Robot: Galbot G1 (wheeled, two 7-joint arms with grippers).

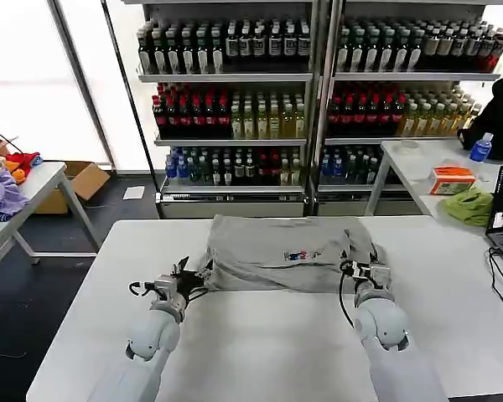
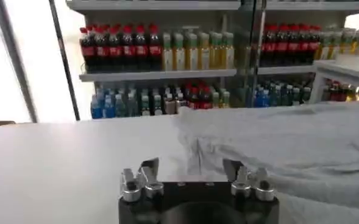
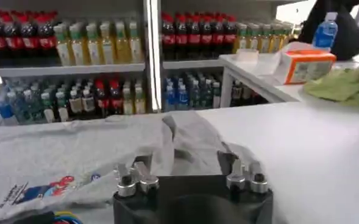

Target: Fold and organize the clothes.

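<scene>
The grey short-sleeved cotton T-shirt (image 1: 285,254) lies partly folded across the white counter (image 1: 260,343), long axis crosswise; left gripper (image 1: 183,280) and right gripper (image 1: 365,270), jaws wide and empty, flank its near hem, equally close

T-shirt (image 1: 281,255): grey — small red, blue and yellow print to the left of the right gripper's (image 3: 191,175) jaws
Table (image 1: 260,335): white
Grippers: black bodies, silver fingers; the left gripper (image 2: 194,179) alike
Cloth (image 1: 469,205): lime green — well off to the right jaws' side
Box (image 1: 451,179): orange and white
</scene>
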